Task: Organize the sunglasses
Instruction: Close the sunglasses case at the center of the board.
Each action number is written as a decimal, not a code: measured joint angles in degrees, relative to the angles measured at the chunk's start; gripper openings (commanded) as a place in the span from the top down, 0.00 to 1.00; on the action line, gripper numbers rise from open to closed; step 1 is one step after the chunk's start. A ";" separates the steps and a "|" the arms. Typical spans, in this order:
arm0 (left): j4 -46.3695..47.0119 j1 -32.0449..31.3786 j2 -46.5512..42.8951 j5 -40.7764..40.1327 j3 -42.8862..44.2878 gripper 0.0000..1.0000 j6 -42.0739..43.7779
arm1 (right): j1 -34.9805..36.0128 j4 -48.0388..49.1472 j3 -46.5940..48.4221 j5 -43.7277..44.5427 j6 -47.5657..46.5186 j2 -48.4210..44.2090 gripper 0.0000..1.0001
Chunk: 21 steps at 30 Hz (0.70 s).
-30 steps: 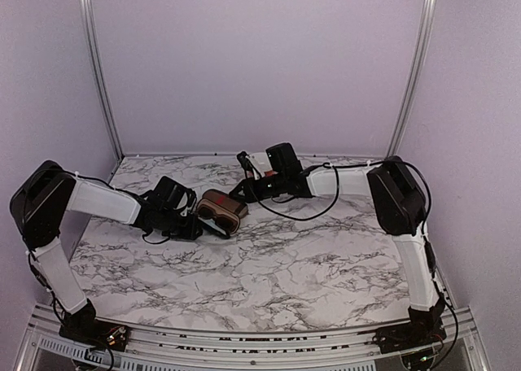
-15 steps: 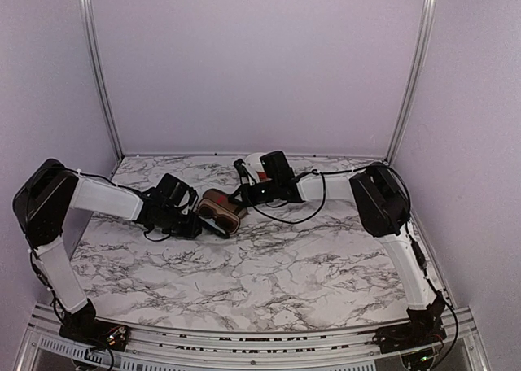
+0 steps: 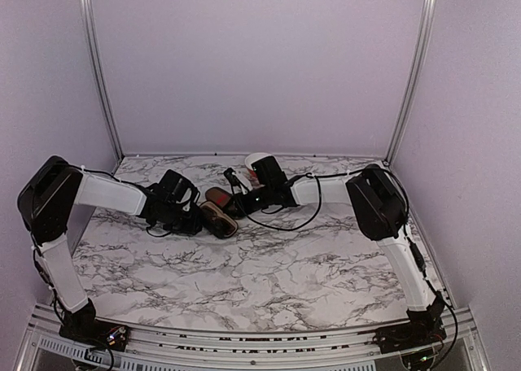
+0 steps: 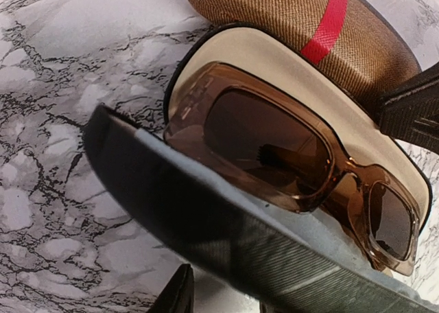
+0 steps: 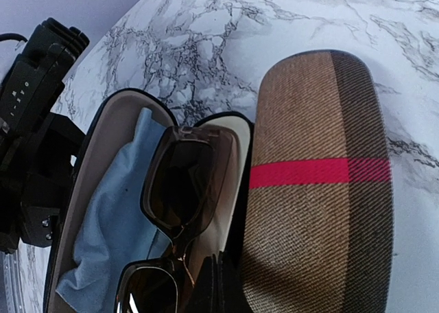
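Shows the brown sunglasses (image 4: 274, 148) lying inside the open striped case (image 5: 315, 176) on the bench (image 3: 269, 281), with a blue cloth (image 5: 116, 237). Finds right hand (image 5: 218, 285) pinched together at the rim of the striped half. Cannot tell whether left hand (image 4: 221, 299) clamps the rim.

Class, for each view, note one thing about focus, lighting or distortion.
Top view: soft, even light, the case small and dim. Left wrist: brown sunglasses sharp, the dark edge in front blurred. Right wrist: table edge bowed by the lens, the case's red stripe crisp.
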 measured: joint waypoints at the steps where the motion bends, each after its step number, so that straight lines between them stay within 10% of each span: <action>1: -0.48 0.04 0.22 0.11 0.42 0.67 0.09 | 0.00 0.09 -0.09 -0.15 0.02 0.00 1.00; 21: -16.11 0.55 10.34 0.92 18.29 0.69 7.19 | 2.99 7.19 -2.78 -4.42 4.31 -0.04 1.00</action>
